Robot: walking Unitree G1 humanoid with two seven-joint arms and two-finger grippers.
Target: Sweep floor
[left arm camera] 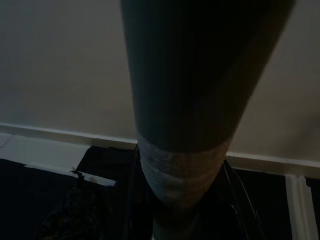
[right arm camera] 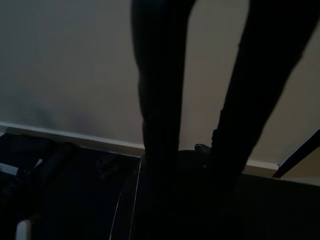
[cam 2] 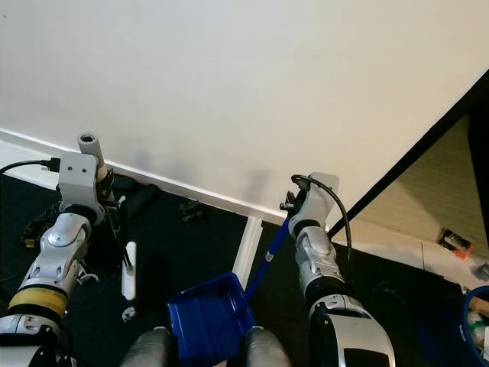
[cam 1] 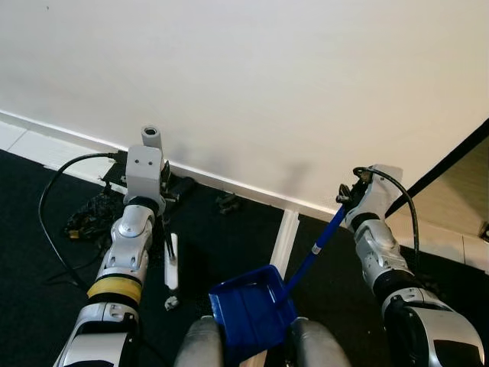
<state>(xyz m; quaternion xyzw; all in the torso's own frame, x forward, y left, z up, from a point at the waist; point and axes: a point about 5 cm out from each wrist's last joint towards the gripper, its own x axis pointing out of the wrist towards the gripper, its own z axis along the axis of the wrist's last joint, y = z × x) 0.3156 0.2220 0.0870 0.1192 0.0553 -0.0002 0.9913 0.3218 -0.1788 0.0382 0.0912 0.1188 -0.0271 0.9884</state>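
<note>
A blue dustpan (cam 1: 248, 310) hangs low in front of my legs, its long blue handle (cam 1: 317, 246) slanting up to my right gripper (cam 1: 345, 200), which is shut on the handle's top end. My left gripper (cam 1: 166, 191) is raised near the wall and shut on a grey broom handle (left arm camera: 180, 125), seen very close in the left wrist view. The handle's grey top end (cam 1: 151, 136) sticks up above the wrist. A white piece (cam 1: 173, 267) hangs below the left gripper over the dark floor. In the right wrist view the two dark sides of the dustpan handle's looped top end stand before the wall.
A white wall (cam 1: 252, 76) with a baseboard is right ahead. The floor is black matting split by a white strip (cam 1: 283, 241). A black cable (cam 1: 46, 222), a dark tangle (cam 1: 92, 214) and a small dark object (cam 1: 227, 201) lie by the wall. A blue bin (cam 2: 477, 329) stands far right.
</note>
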